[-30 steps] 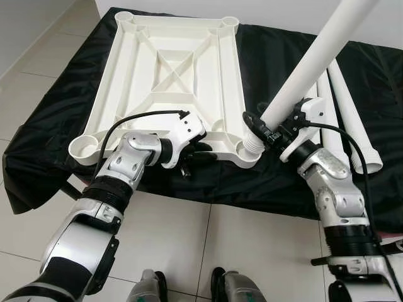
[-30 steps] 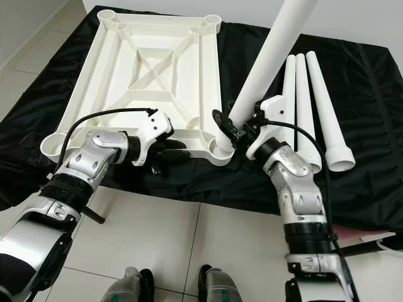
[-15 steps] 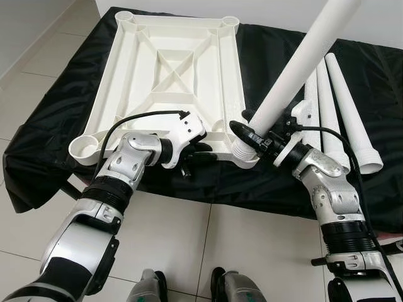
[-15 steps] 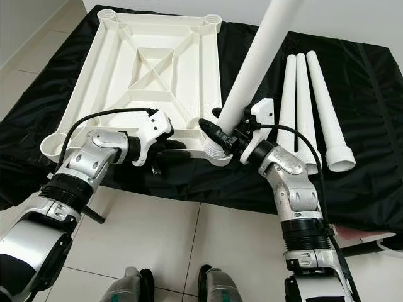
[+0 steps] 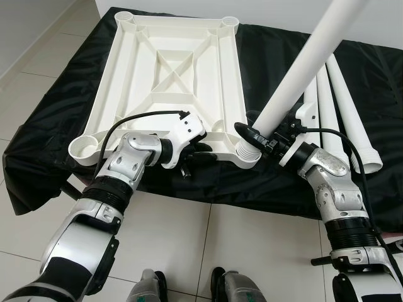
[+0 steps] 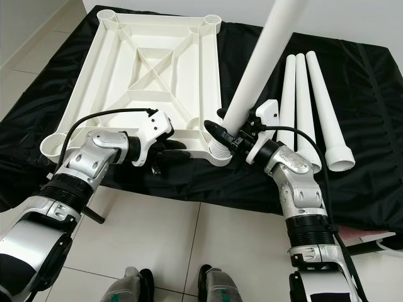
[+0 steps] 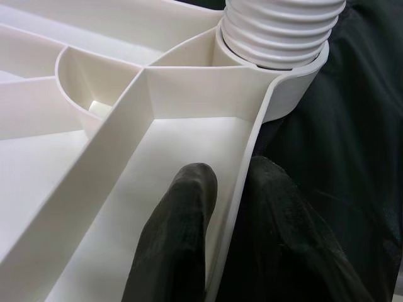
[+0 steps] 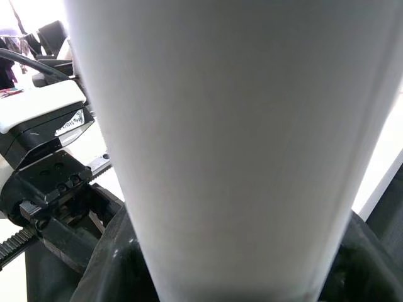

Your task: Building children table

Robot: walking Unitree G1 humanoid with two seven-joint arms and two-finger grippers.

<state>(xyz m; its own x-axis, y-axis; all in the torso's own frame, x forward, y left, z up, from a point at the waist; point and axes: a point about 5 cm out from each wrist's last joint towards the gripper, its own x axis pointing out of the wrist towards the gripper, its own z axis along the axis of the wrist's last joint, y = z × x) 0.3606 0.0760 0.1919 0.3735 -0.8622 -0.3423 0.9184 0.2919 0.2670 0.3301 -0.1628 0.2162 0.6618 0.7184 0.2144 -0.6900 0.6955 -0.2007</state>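
- The white ribbed plastic tabletop [image 5: 170, 75] lies upside down on the black cloth [image 5: 56, 113], its near edge along the cloth's front edge.
- The long white plastic leg [image 5: 302, 69] leans, threaded end in the near right corner socket [image 5: 247, 153].
- The right gripper [image 5: 267, 135] has its fingers clamped round the leg's base; stand the leg upright before twisting, lest the threads cross.
- The left gripper [image 7: 220, 207] pinches the tabletop's near rim, bracing it.
- Three spare white legs [image 6: 308, 107] lie at the cloth's right.

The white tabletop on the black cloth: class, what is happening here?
The tabletop lies upside down on the black cloth. The left tool pinches its near rim. The right tool holds a white leg, its threaded end at the near right corner socket, tilted. Three more legs lie alongside.
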